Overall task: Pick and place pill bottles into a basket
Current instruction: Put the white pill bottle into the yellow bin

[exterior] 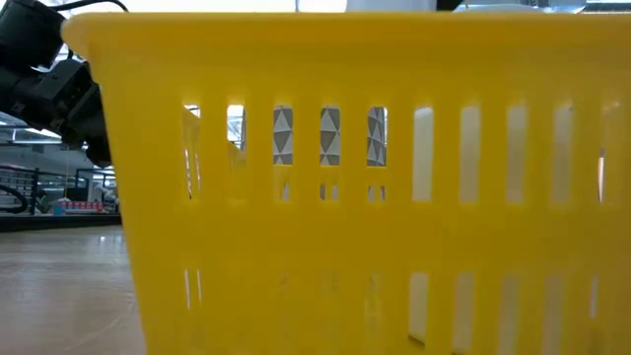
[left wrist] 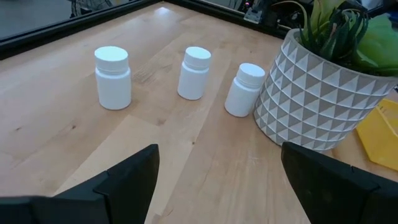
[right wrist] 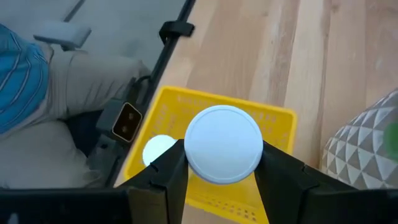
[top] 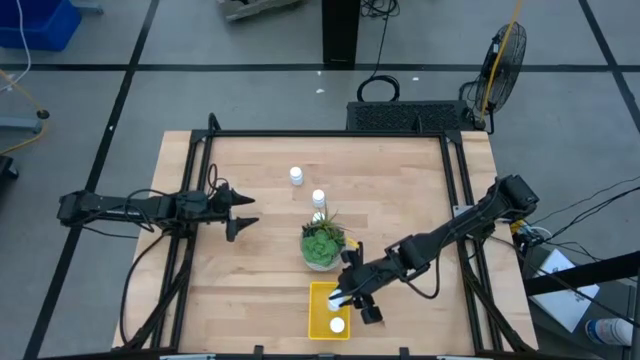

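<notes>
Your right claw [right wrist: 221,163] is squeezed shut on a pill bottle [right wrist: 224,144], right above the basket [right wrist: 273,121].

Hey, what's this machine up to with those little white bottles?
It is moving pill bottles into the yellow basket. The right pincer is shut on one bottle and holds it above the basket, where another bottle already lies. Three bottles stand on the table beside the potted plant. The left pincer is open, away from them at the table's left side.
</notes>
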Controlling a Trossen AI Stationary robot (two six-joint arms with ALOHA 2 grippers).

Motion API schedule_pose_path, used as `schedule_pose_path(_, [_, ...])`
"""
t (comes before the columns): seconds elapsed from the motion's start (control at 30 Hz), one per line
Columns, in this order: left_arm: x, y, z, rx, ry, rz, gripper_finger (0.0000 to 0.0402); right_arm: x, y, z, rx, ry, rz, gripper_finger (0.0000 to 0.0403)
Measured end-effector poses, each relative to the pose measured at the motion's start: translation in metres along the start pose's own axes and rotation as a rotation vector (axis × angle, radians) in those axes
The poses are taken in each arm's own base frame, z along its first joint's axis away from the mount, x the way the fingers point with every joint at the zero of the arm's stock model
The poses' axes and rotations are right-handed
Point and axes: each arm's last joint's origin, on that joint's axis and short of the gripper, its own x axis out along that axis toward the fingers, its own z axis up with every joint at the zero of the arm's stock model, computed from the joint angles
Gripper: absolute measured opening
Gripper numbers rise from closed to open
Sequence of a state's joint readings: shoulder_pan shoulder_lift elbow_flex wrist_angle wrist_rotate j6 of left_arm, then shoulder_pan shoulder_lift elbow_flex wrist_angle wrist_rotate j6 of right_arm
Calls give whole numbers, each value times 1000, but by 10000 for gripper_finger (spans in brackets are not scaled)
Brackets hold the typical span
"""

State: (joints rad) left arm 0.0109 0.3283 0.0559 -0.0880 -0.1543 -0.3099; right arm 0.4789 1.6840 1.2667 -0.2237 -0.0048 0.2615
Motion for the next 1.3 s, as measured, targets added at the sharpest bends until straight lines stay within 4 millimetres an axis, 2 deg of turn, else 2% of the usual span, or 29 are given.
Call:
schedule_pose_path(0.3, [0, 0, 0, 0, 0, 0, 340, 1, 0, -2, 7, 17, -3, 147])
schedule_pose_path(0.6, [0, 0, 0, 0, 0, 1, 340, 27, -3, -17, 14, 99, 28, 152])
schedule_pose_path(1.0, [0, 0, -1, 0, 6, 3, 340, 48, -2, -27, 16, 112, 31, 149])
schedule_pose_path(1.3, [0, 0, -1, -6, 14, 4, 340, 50, 3, -29, 12, 110, 30, 149])
